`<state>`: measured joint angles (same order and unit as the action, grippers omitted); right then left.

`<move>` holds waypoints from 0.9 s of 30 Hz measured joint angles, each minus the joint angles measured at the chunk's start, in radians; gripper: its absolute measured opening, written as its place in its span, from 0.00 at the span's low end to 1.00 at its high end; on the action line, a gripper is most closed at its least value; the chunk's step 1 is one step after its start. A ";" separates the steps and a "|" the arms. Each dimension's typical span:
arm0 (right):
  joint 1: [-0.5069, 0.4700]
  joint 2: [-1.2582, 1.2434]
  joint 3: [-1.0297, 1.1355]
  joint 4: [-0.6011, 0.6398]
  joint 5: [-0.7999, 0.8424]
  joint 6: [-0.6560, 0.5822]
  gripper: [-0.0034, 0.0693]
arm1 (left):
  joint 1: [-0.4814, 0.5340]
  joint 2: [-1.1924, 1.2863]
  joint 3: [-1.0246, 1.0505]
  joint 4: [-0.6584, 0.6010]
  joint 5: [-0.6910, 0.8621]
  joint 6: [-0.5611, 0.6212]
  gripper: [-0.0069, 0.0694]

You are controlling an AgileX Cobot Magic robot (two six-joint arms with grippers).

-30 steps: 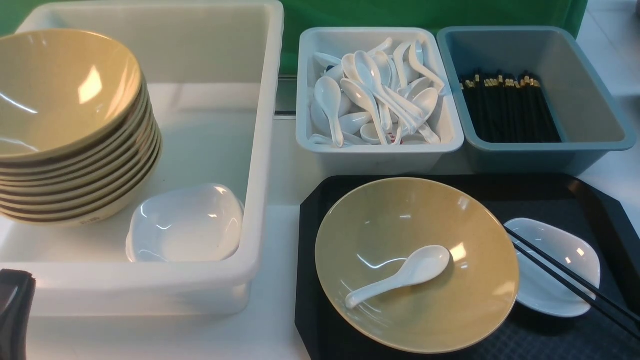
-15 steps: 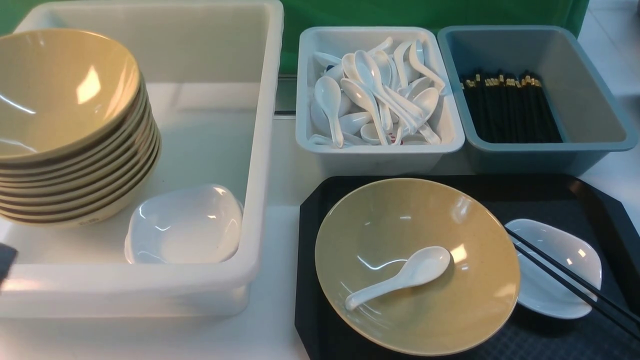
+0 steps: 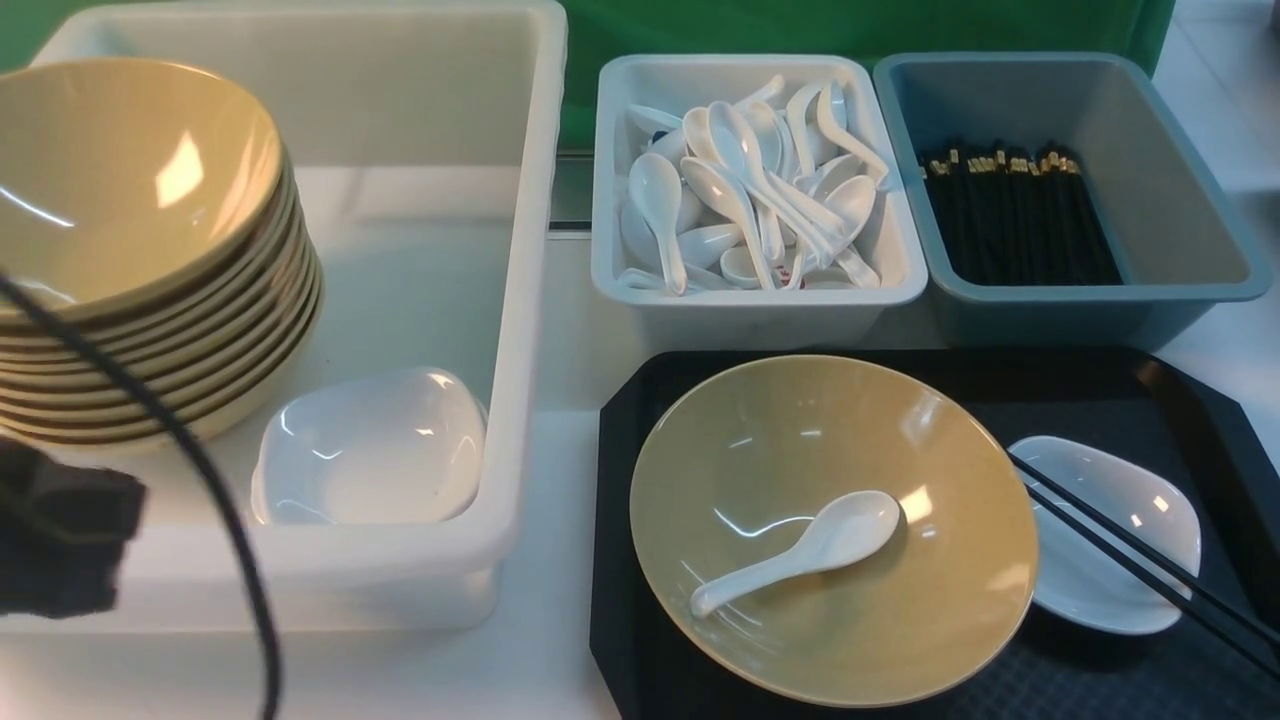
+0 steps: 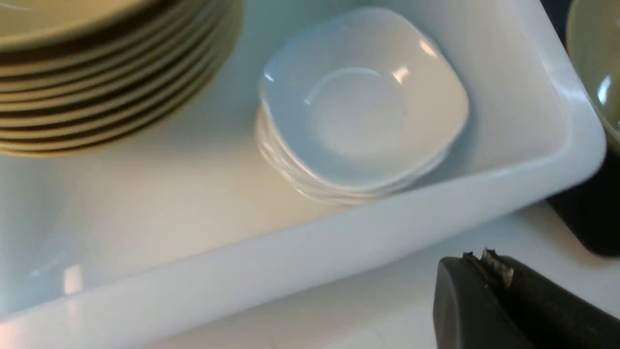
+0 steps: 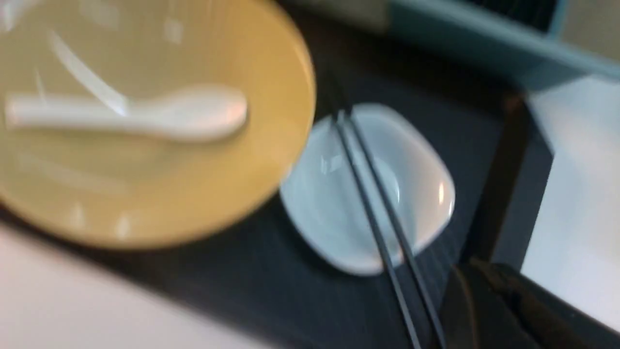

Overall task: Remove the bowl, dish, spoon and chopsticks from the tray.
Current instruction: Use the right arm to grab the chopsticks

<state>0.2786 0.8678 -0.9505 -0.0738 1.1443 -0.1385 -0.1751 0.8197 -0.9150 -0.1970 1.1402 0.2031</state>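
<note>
The black tray [image 3: 1100,390] lies at the front right. On it stands the yellow-tan bowl [image 3: 930,600] with the white spoon [image 3: 800,550] lying inside it. The small white dish [image 3: 1080,590] sits to the bowl's right, and the black chopsticks [image 3: 1140,545] lie across it. My left arm [image 3: 60,540] shows at the left edge. In the left wrist view my left gripper [image 4: 477,257] is shut and empty, outside the white tub. In the blurred right wrist view my right gripper [image 5: 472,266] is shut and empty beside the chopsticks [image 5: 369,203], near the dish [image 5: 329,208].
A big white tub [image 3: 530,300] at the left holds a stack of yellow bowls [image 3: 130,200] and a stack of white dishes [image 3: 370,450]. Behind the tray stand a white tub [image 3: 760,300] of spoons and a blue-grey tub [image 3: 1180,150] of chopsticks. A black cable [image 3: 200,470] hangs by my left arm.
My left arm has come up into the front view at the left edge, with its cable across the bowl stack. The things on the tray have not moved.
</note>
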 joint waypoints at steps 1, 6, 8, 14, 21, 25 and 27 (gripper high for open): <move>0.001 0.046 -0.022 0.000 0.036 -0.027 0.09 | -0.035 0.026 -0.009 -0.004 0.008 0.003 0.08; 0.001 0.240 -0.050 0.000 0.061 -0.050 0.11 | -0.296 0.184 -0.066 -0.038 0.033 0.026 0.08; 0.001 0.286 -0.050 0.000 0.049 -0.046 0.13 | -0.352 0.215 -0.082 -0.046 0.033 0.028 0.08; -0.035 0.476 -0.052 0.011 -0.018 -0.068 0.37 | -0.568 0.326 -0.107 -0.055 -0.021 0.029 0.08; -0.091 0.666 -0.057 0.011 -0.094 -0.195 0.69 | -0.669 0.404 -0.107 -0.057 -0.058 0.033 0.08; -0.092 0.708 -0.058 0.011 -0.142 -0.277 0.72 | -0.673 0.412 -0.107 -0.060 -0.059 0.066 0.08; -0.092 0.727 -0.059 0.013 -0.172 -0.315 0.72 | -0.673 0.412 -0.107 -0.060 -0.062 0.086 0.08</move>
<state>0.1862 1.5945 -1.0090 -0.0605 0.9722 -0.4535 -0.8485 1.2315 -1.0221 -0.2566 1.0779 0.2888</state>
